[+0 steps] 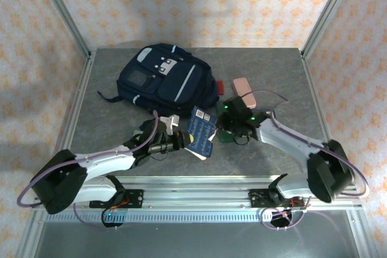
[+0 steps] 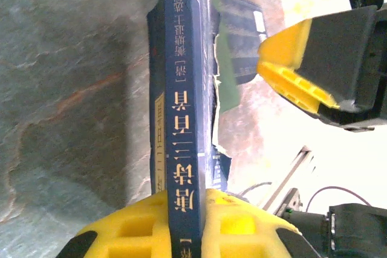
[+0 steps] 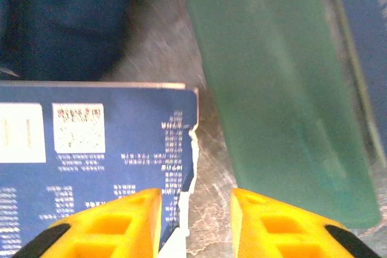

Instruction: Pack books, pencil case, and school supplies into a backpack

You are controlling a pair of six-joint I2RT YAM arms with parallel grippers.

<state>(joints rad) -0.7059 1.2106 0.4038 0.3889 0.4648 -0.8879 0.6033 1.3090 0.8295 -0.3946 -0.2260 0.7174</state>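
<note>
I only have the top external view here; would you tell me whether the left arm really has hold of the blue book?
Observer: Yes. The left wrist view shows the book clamped by its gold-lettered spine in the left gripper.
Operator: Thank you. How does the right gripper stand?
Observer: The right wrist view shows the right gripper with its jaws apart, clamped on nothing.
Operator: What lies just ahead of it?
Observer: A slim green rectangle lies flat on the table, beside the book's ragged cover edge.
</note>
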